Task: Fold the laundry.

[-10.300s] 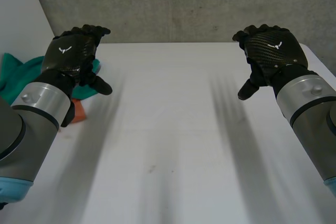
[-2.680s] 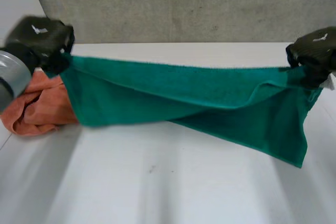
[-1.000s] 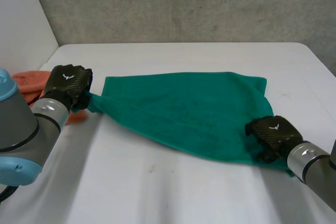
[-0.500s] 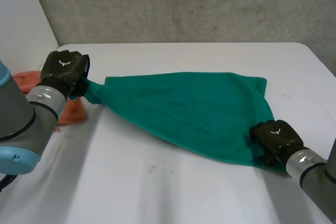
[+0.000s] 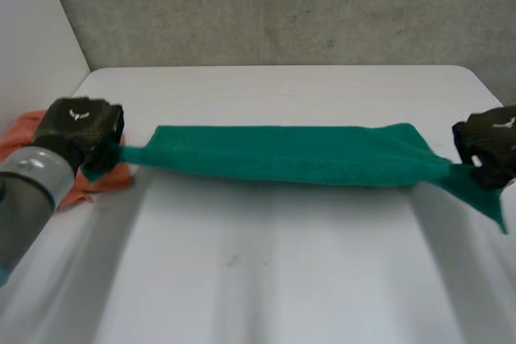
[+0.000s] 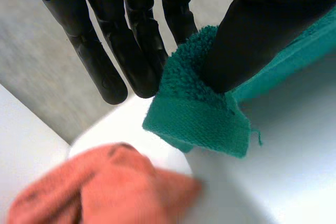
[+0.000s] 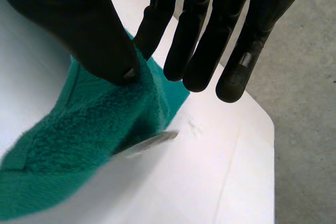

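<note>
The green towel (image 5: 290, 155) is hanging taut as a long band over the tabletop (image 5: 266, 279). The left robot hand (image 5: 76, 126) is pinching one corner between thumb and fingers — the right robot hand (image 5: 492, 142) is pinching the opposite end the same way, with a tail of towel drooping beside it. An orange cloth (image 5: 97, 179) is lying on the tabletop just beside the left robot hand.

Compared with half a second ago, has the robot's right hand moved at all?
Yes. The right hand, pinching a corner of the green towel, has swung outward and back to the right edge of the table, stretching the towel taut.
</note>
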You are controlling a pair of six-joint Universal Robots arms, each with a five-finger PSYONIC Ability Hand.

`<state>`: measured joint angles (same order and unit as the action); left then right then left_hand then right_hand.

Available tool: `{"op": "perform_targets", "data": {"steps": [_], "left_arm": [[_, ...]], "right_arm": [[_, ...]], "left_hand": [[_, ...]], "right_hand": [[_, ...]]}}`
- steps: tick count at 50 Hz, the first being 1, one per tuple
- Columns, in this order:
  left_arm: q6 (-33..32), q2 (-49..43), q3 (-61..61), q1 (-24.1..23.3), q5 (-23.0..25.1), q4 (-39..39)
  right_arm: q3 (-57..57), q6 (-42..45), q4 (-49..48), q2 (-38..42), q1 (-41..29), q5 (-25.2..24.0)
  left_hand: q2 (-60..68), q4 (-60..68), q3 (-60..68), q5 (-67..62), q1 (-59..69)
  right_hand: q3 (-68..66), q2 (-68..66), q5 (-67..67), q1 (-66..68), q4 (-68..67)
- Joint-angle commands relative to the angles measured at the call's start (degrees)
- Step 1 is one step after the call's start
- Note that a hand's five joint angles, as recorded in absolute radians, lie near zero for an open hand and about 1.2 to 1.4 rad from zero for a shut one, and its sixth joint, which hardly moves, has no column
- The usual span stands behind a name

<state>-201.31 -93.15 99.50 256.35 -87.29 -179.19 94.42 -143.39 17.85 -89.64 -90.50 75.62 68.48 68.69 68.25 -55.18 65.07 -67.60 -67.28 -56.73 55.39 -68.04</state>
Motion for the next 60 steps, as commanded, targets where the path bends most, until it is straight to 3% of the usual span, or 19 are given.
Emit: {"op": "perform_targets", "data": {"steps": [1, 9, 17, 21, 30, 43, 44, 45, 46, 50, 55, 60], "left_arm": [[-2.4, 4.7, 4.3, 0.2, 4.6, 14.5], [-6.1, 3.9, 7.5, 0.4, 6.2, 13.1], [-5.9, -8.0, 0.7, -0.3, 5.2, 2.5], [-5.0, -14.5, -5.4, -0.7, 3.4, -0.9], [-1.4, -30.4, -22.8, -3.0, -6.6, -3.1], [-1.6, -42.8, -36.6, -5.4, -7.6, -4.2], [-1.6, -43.2, -37.2, -5.3, -7.6, -4.4], [-1.6, -43.8, -38.1, -5.2, -8.0, -4.8], [-1.6, -43.9, -38.4, -5.2, -8.2, -4.9], [-1.8, -43.4, -38.9, -5.0, -10.7, -5.5], [-1.7, -42.3, -37.5, -5.3, -11.4, -5.2], [-1.7, -37.7, -32.2, -5.4, -9.8, -5.1]], "right_arm": [[-5.2, 8.5, 14.8, -1.6, 0.9, -1.3], [-3.7, 16.1, 18.4, 4.2, 0.6, -0.5], [-10.6, 10.2, 9.9, 18.1, -0.3, 0.7], [-15.8, 7.3, 5.9, 24.1, -2.7, 2.3], [-27.3, 5.9, -3.5, 35.9, -7.9, 5.7], [-43.2, 6.5, -9.6, 50.7, -10.9, 11.0], [-44.1, 6.4, -9.8, 51.7, -11.2, 11.5], [-44.6, 6.2, -10.1, 52.2, -11.3, 11.7], [-45.0, 6.1, -10.4, 52.5, -11.3, 12.1], [-46.2, 5.1, -13.5, 51.6, -11.0, 13.6], [-45.4, 0.7, -13.5, 46.1, -10.7, 13.3], [-43.0, -2.8, -6.3, 40.0, -10.0, 11.3]], "left_hand": [[11.5, 11.3, 11.7, -14.8, 14.9], [11.5, 11.3, 11.7, -14.8, 14.9], [11.5, 11.3, 11.7, -14.8, 14.9], [11.5, 11.3, 11.7, -14.8, 14.9], [11.5, 11.3, 11.7, -14.8, 14.9], [11.5, 11.3, 11.7, -14.8, 14.9], [2.9, 2.7, 3.1, -6.2, 6.3], [-19.5, -19.7, -19.3, 16.2, -16.1], [-32.2, -32.4, -32.0, 28.9, -28.8], [-54.4, -54.6, -54.1, 51.1, -51.0], [-56.4, -56.6, -56.2, 53.1, -53.0], [-56.4, -56.6, -56.2, 53.1, -53.0]], "right_hand": [[-12.4, -12.7, -13.3, 24.6, -12.0], [-12.4, -12.7, -13.3, 24.6, -12.0], [-12.4, -12.7, -13.3, 24.6, -12.0], [-12.4, -12.7, -13.3, 24.6, -12.0], [-12.4, -12.7, -13.3, 24.6, -12.0], [-12.3, -12.6, -13.2, 24.5, -11.9], [17.7, 17.4, 16.8, -5.5, 18.1], [35.8, 35.5, 34.9, -23.6, 36.2], [55.5, 55.1, 54.6, -43.3, 55.9], [57.6, 57.3, 56.7, -45.4, 58.0], [57.6, 57.3, 56.7, -45.4, 58.0], [57.6, 57.3, 56.7, -45.4, 58.0]]}}
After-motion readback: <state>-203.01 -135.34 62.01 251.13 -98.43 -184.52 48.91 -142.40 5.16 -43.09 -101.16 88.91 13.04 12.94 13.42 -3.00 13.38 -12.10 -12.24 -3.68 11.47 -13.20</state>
